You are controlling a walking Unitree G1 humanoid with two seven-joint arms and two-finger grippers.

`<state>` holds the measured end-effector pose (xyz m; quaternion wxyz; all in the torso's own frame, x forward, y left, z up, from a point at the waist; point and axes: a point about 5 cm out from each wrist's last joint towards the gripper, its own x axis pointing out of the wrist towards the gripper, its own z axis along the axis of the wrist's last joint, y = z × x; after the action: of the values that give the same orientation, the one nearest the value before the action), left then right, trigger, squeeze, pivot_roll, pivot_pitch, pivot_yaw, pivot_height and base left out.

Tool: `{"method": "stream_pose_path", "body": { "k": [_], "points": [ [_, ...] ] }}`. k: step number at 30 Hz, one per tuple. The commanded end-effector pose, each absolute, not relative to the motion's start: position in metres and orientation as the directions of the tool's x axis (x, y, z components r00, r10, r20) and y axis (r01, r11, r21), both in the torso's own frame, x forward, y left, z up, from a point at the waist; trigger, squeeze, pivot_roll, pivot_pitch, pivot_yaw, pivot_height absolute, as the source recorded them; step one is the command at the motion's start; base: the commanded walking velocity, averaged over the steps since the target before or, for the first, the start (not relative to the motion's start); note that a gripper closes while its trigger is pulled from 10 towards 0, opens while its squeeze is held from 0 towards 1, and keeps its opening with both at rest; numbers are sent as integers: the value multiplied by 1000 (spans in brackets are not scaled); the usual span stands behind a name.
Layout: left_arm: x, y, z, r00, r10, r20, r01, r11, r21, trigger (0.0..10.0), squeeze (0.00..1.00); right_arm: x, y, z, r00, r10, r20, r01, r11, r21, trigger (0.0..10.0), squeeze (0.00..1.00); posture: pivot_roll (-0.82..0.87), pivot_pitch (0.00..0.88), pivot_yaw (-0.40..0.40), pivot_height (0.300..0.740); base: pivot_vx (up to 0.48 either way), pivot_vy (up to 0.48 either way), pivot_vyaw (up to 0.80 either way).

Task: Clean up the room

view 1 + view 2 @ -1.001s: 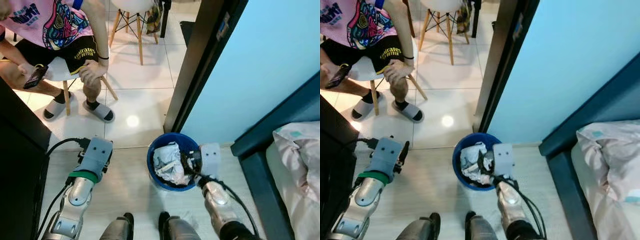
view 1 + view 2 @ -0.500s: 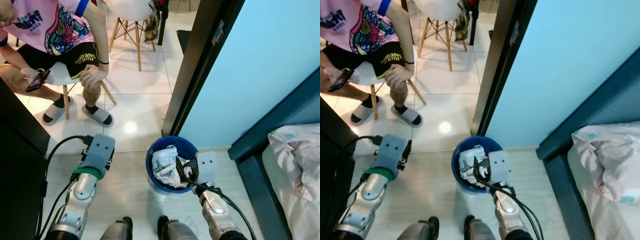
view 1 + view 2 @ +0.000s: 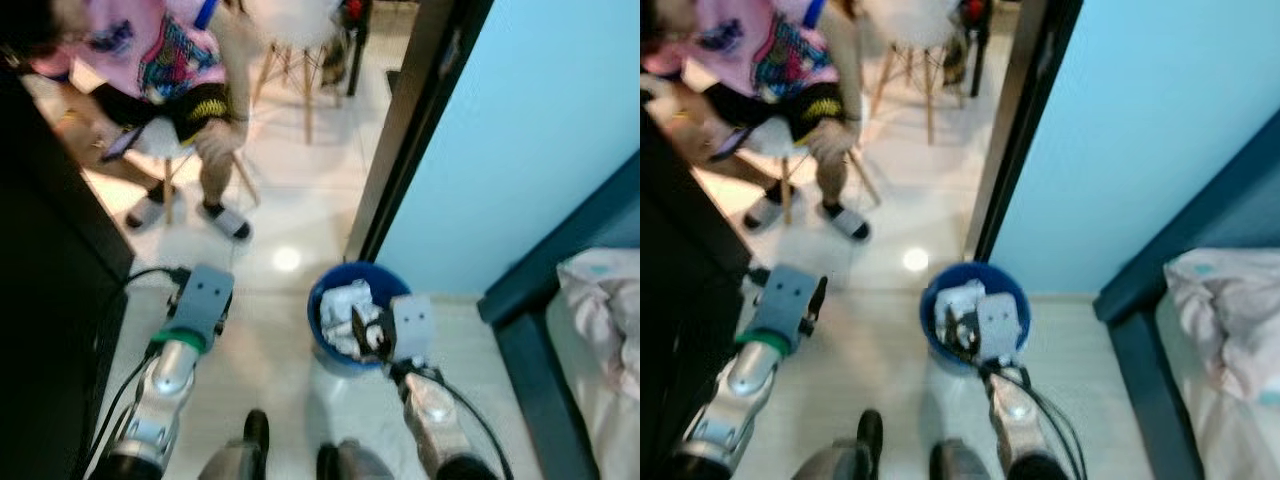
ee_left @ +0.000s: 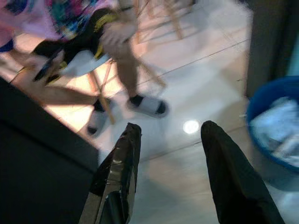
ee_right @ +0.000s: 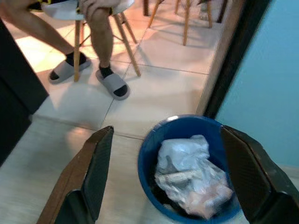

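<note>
Bin (image 5: 189,140), blue and heaped with crumpled paper trash (image 5: 187,175), sits directly below the right gripper (image 5: 168,182), whose fingers spread wide and empty, likely just past a drop. Left gripper (image 4: 170,179) hangs apart too, idle beside it.

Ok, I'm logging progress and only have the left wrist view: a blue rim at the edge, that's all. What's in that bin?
Observer: The blue bin holds crumpled white paper and wrappers, piled near its rim.
Operator: Where's the right gripper?
Observer: The right gripper is above the bin, fingers spread wide, nothing between them.
Operator: Anything to the right of the bin?
Observer: A dark bed frame with pale bedding on it.
Operator: And the left gripper?
Observer: The left gripper is open over bare floor.
</note>
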<state>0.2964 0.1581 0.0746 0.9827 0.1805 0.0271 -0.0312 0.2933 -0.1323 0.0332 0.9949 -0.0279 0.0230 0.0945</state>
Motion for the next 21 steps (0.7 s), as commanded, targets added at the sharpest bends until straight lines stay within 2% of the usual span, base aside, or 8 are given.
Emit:
{"method": "stream_pose_path", "body": {
  "k": [1, 8, 12, 21],
  "points": [
    [294, 157, 70, 995, -59, -79, 84, 930, 358, 10000, 0, 287, -133, 24, 980, 180, -90, -184, 982, -42, 10000, 0, -66, 105, 19, 740, -465, 0, 0],
    [295, 156, 69, 995, -60, -78, 84, 931, 354, 10000, 0, 287, -134, 25, 979, 182, -95, -187, 981, -55, 10000, 0, -70, 96, 14, 740, -462, 0, 0],
    [296, 155, 68, 995, -59, -81, 85, 931, 355, 10000, 0, 287, -136, 24, 979, 179, -100, -185, 981, -59, 10000, 0, -71, 93, 16, 740, -197, 0, 0],
    [297, 153, 65, 991, -77, -111, 109, 940, 323, 10000, 0, 289, -134, 24, 977, 178, -115, -185, 981, -53, 10000, 0, -70, 88, 15, 740, 0, 0, -800]
  ]
}}
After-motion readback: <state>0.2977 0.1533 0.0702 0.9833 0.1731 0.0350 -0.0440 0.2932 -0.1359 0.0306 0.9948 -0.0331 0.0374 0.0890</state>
